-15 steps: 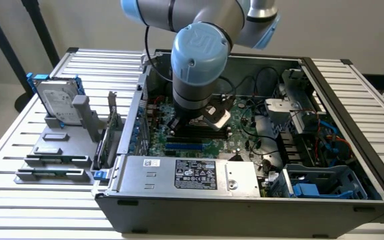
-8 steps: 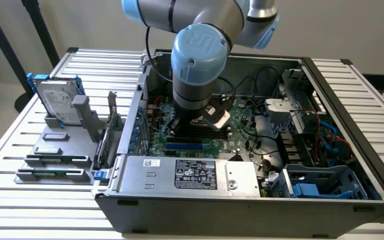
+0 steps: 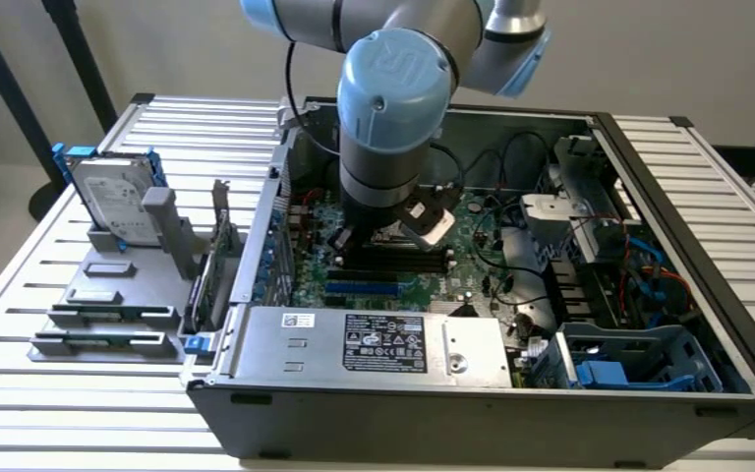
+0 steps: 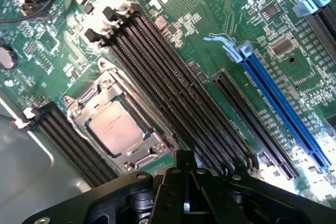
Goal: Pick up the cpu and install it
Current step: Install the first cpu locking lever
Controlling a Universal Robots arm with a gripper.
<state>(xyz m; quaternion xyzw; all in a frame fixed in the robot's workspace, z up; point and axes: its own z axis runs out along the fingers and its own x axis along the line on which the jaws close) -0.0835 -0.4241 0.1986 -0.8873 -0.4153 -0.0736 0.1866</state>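
The small flat square cpu (image 4: 114, 127) with its shiny silver-grey metal top lies seated in the metal-framed socket (image 4: 137, 157) on the green motherboard (image 4: 226, 22), beside the rows of long black memory slots (image 4: 173, 90). The black pincer (image 4: 185, 174) hangs above the board with its fingers drawn together and nothing between them, near the socket but not touching the chip. In the exterior view the grey and blue arm (image 3: 391, 108) reaches down into the open dark computer case (image 3: 692, 374), which sits on the slatted metal table (image 3: 36, 285).
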